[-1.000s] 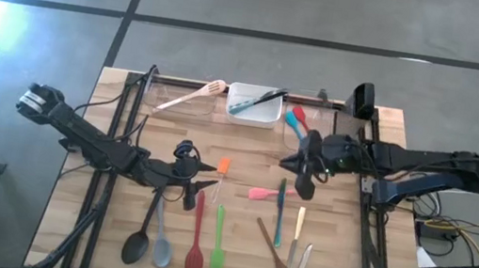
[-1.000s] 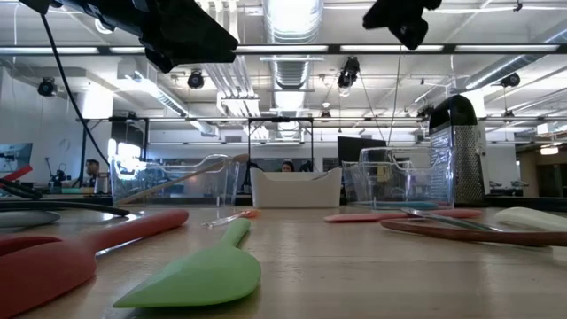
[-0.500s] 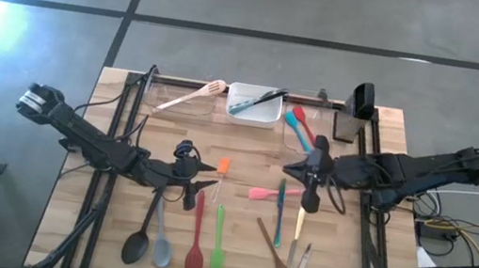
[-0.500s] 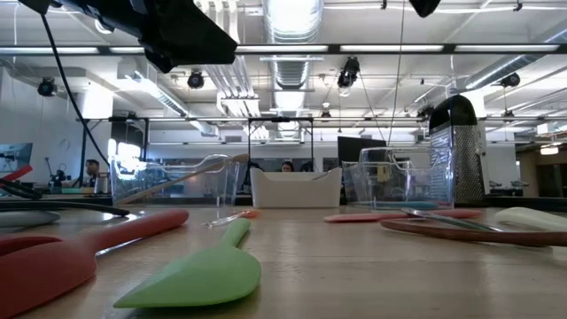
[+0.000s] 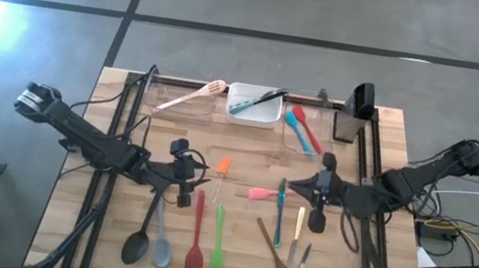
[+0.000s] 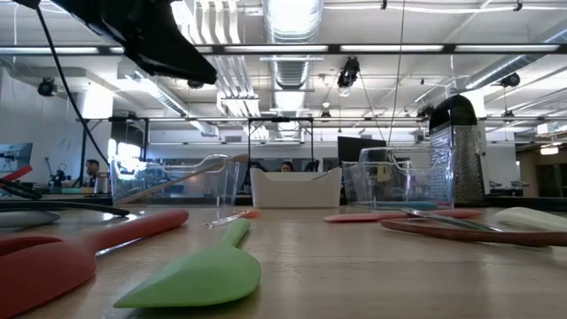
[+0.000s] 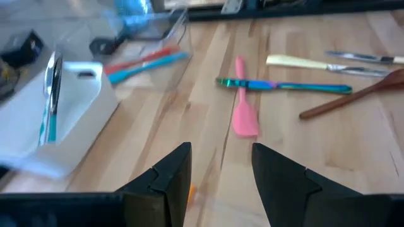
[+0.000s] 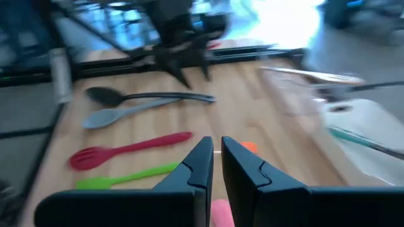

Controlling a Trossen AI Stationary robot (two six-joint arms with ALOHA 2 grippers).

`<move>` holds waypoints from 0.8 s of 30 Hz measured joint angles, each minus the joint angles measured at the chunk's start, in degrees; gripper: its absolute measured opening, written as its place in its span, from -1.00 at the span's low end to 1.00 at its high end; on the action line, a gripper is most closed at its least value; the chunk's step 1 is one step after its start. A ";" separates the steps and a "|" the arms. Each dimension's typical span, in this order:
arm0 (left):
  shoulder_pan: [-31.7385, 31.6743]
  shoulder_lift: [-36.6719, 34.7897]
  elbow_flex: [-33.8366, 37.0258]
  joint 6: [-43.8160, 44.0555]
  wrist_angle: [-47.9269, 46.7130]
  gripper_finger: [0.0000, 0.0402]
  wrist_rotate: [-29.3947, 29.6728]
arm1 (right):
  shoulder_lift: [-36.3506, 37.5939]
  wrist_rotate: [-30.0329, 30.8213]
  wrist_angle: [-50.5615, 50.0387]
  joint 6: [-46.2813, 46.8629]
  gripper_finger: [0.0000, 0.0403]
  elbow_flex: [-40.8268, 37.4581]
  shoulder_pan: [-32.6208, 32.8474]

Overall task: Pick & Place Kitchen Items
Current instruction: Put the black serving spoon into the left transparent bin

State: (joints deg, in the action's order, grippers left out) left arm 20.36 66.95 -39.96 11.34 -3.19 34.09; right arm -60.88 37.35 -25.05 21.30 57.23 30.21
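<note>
Left gripper [image 5: 197, 185] sits well above the worktop [image 5: 247, 149] at about 9 o'clock from centre, fingers [image 7: 173, 170] spread apart and empty. Right gripper [image 5: 318, 203] is at about 3 o'clock from centre, above the cream-handled cutlery [image 5: 299, 227]; its fingers [image 8: 202, 165] are nearly together with only a thin gap, nothing between them.

Kitchen items lie mostly across the 6 o'clock half of the worktop. Black spoon [image 5: 140, 238] and grey spoon [image 5: 160, 241] are side by side at 7 o'clock, just below the left gripper. Red spoon [image 5: 196, 242] and green spatula [image 5: 218, 242] lie parallel beside them toward 6 o'clock. Small orange spatula [image 5: 222, 167] is near centre, just right of the left gripper. Pink spatula [image 5: 265, 194] lies flat, crossed by the blue utensil [image 5: 279, 214]. Wooden spoon [image 5: 275, 254] is angled at 5 o'clock, next to the cutlery.

At 12 o'clock a white tub [image 5: 254, 105] holds a utensil. A light wooden spatula [image 5: 193, 97] rests in a clear tub [image 5: 171, 97] at 11 o'clock. Red and blue spatulas [image 5: 301, 126] lie in another clear tub at 1 o'clock. A dark grater [image 5: 359, 106] stands at 2 o'clock.
</note>
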 joint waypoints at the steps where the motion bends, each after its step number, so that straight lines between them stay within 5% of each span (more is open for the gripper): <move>1: 0.00 -0.67 -0.23 1.15 -1.39 -0.17 0.06 | 0.00 4.30 -0.05 1.77 -0.87 -0.69 1.67; 8: 0.00 -5.44 -0.29 7.83 -10.98 -0.17 0.33 | 0.02 22.88 -1.13 8.88 -0.87 -6.50 9.36; 17: -0.44 -6.48 -1.32 5.00 -13.36 -0.17 8.58 | 0.31 22.85 0.05 7.92 -0.87 -8.50 7.52; 24: -0.44 -6.55 -2.02 5.82 -13.88 -0.17 6.56 | -0.95 21.31 0.02 8.36 -0.87 -8.70 6.27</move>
State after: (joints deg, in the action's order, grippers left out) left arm 19.92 60.40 -41.98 17.16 -17.07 40.65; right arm -61.83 58.67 -25.04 29.66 48.53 36.47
